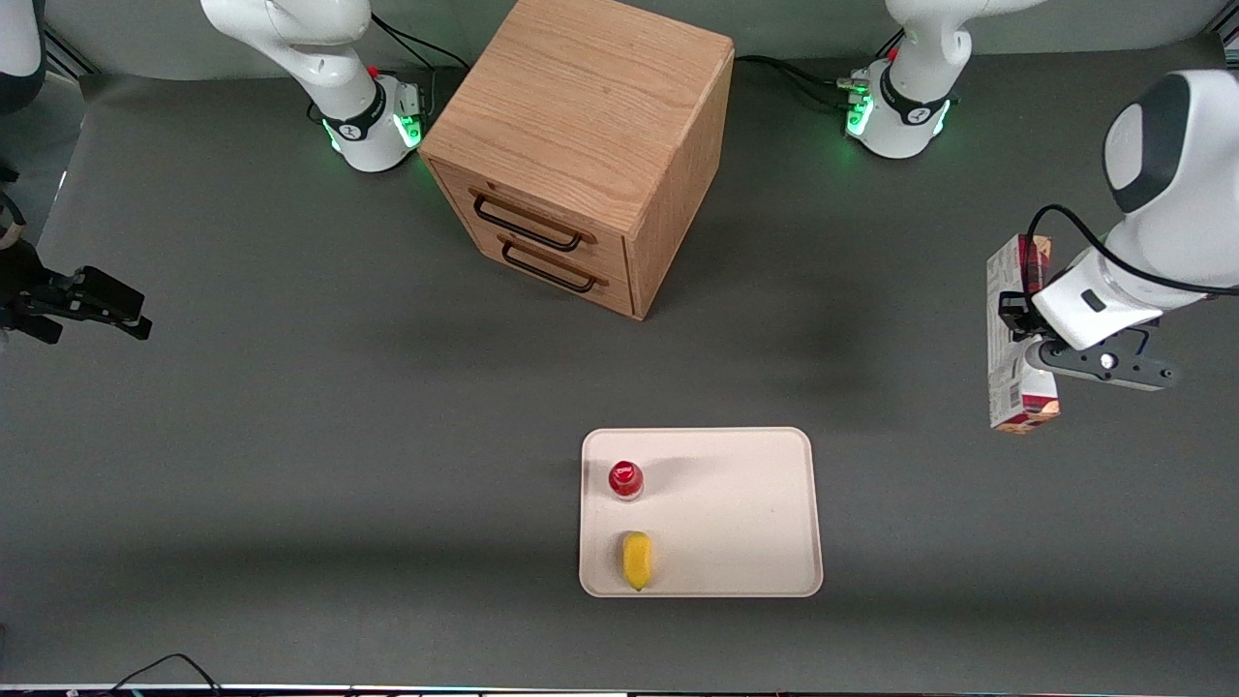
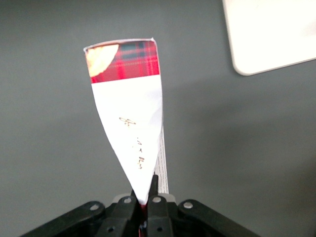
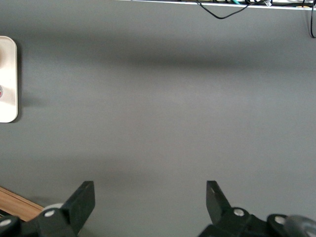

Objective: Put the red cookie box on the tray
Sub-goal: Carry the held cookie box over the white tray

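The red cookie box (image 1: 1009, 334) is a long flat box, dark red and white, held off the table toward the working arm's end. My left gripper (image 1: 1024, 329) is shut on it, gripping it across its thin sides about mid-length. In the left wrist view the box (image 2: 131, 123) juts out from between the shut fingers (image 2: 154, 190), its red plaid end farthest from the gripper (image 2: 143, 201). The cream-beige tray (image 1: 736, 513) lies on the table nearer the front camera than the box and toward the table's middle; a corner of the tray (image 2: 269, 34) shows in the wrist view.
On the tray stand a small red-capped bottle (image 1: 625, 479) and a yellow object (image 1: 636, 560), both along the rim on the parked arm's side. A wooden two-drawer cabinet (image 1: 581, 145) sits farther from the front camera, at mid-table. Dark grey mat (image 1: 387, 436) covers the table.
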